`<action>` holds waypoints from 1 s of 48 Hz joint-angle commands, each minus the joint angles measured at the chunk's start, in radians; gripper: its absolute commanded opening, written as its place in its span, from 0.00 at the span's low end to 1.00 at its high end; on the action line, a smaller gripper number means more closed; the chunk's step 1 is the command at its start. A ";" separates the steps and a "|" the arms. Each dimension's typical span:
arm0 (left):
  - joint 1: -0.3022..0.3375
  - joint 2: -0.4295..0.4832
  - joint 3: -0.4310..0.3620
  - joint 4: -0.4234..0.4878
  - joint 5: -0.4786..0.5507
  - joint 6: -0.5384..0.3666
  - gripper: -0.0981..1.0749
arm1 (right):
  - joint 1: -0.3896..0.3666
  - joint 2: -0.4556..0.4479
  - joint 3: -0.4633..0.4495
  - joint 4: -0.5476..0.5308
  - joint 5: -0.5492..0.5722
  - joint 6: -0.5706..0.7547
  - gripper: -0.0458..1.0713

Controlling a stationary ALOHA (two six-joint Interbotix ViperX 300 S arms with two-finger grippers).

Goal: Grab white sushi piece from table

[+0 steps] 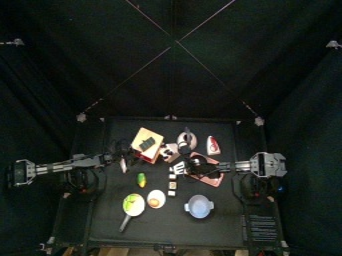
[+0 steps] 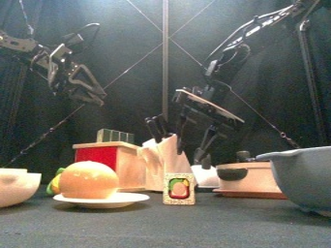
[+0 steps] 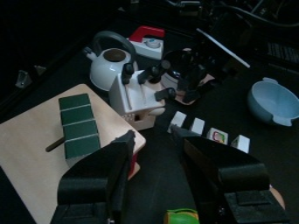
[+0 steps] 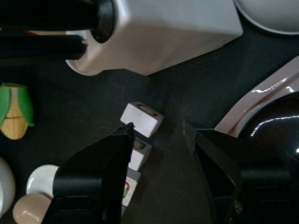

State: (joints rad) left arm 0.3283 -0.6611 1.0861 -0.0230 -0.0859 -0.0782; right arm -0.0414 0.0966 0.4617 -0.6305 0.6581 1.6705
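Note:
The white sushi piece [image 4: 140,115] lies on the black table [image 4: 70,179], at the end of a short row of sushi pieces next to a white knife block [image 4: 163,35]. It also shows in the left wrist view [image 3: 179,121]. My right gripper [image 4: 158,133] is open and hangs just above it, one jaw on each side, not touching. In the top view the right gripper [image 1: 189,170] is at the table's middle. My left gripper [image 3: 156,144] is open and empty, over the cutting board's edge at the left [image 1: 123,162].
A cutting board [image 3: 70,131] with green blocks, a kettle [image 3: 111,66], a blue bowl [image 3: 274,96], a white plate with orange food [image 2: 97,201], a corn piece [image 4: 12,109] and a dark bowl on a tray [image 4: 274,114] crowd around. A red and green sushi piece [image 2: 180,188] stands in front.

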 commanded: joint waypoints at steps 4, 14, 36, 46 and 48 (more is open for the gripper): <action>0.000 -0.002 -0.011 -0.003 -0.009 -0.002 0.75 | 0.028 0.017 -0.043 -0.064 0.011 0.081 0.80; 0.003 -0.002 -0.009 -0.003 -0.009 -0.002 0.75 | 0.037 0.072 -0.081 -0.118 0.018 0.129 0.80; 0.003 -0.002 -0.006 -0.003 -0.008 -0.002 0.75 | 0.064 0.178 -0.196 -0.149 0.141 0.129 0.97; 0.005 -0.002 -0.006 -0.003 -0.008 -0.002 0.75 | 0.067 0.207 -0.202 -0.152 0.169 0.130 0.97; 0.003 -0.002 -0.006 -0.003 -0.008 -0.002 0.75 | 0.066 0.212 -0.202 -0.152 0.167 0.130 0.97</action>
State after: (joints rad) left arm 0.3298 -0.6627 1.0922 -0.0230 -0.0859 -0.0798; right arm 0.0245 0.3252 0.2807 -0.7777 0.8237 1.7978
